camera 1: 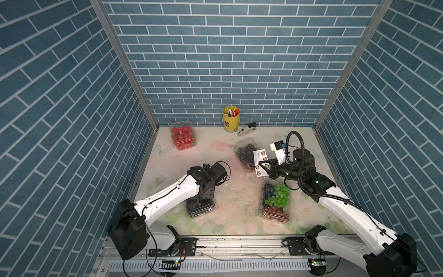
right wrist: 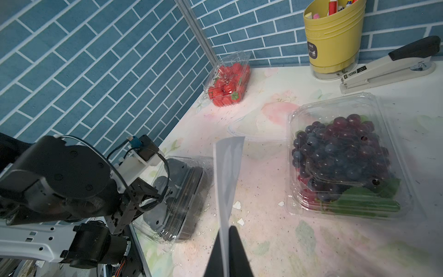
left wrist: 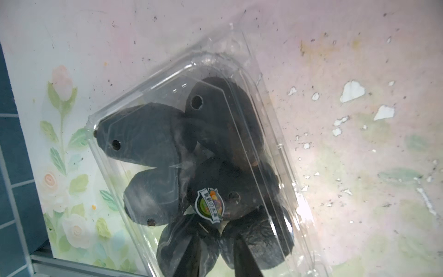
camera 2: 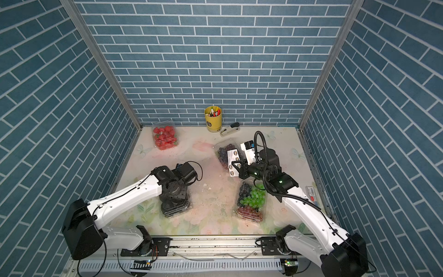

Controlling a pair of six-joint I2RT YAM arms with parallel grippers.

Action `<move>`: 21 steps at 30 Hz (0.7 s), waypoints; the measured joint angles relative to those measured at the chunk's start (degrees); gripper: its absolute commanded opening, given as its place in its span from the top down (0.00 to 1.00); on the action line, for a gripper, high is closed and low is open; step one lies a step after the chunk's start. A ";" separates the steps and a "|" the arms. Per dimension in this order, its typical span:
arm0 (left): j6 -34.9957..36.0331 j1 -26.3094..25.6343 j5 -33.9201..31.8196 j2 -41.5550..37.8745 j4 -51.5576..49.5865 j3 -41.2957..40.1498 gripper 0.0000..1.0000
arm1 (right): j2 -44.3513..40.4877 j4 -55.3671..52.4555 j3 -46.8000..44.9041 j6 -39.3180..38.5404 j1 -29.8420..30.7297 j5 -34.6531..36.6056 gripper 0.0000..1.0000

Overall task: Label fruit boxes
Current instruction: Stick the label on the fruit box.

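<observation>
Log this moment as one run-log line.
left gripper over the black fruit box | sticker on its lid | right gripper shut on sticker sheet, held upright near the dark grape box

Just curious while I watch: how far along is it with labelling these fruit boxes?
One looks done: the black fruit box carries a round sticker on its lid. In hand: the right gripper pinches the sticker sheet. To do: the strawberry box, purple grape box and mixed grape box show no sticker yet.
</observation>
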 measured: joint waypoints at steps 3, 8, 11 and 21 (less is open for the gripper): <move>0.81 1.75 0.94 -1.62 1.22 0.26 1.00 | 0.02 0.07 -0.02 0.00 0.00 0.00 0.93; 1.64 4.81 2.21 -2.27 3.85 0.15 1.00 | 0.07 0.28 -0.09 0.00 0.00 0.02 0.93; 2.01 5.81 3.08 -2.01 5.60 -0.63 1.00 | 0.07 0.37 -0.09 0.00 0.00 0.02 0.93; 2.34 7.06 4.11 -0.15 8.24 -4.31 1.00 | 0.07 0.35 -0.09 0.00 0.00 0.02 0.93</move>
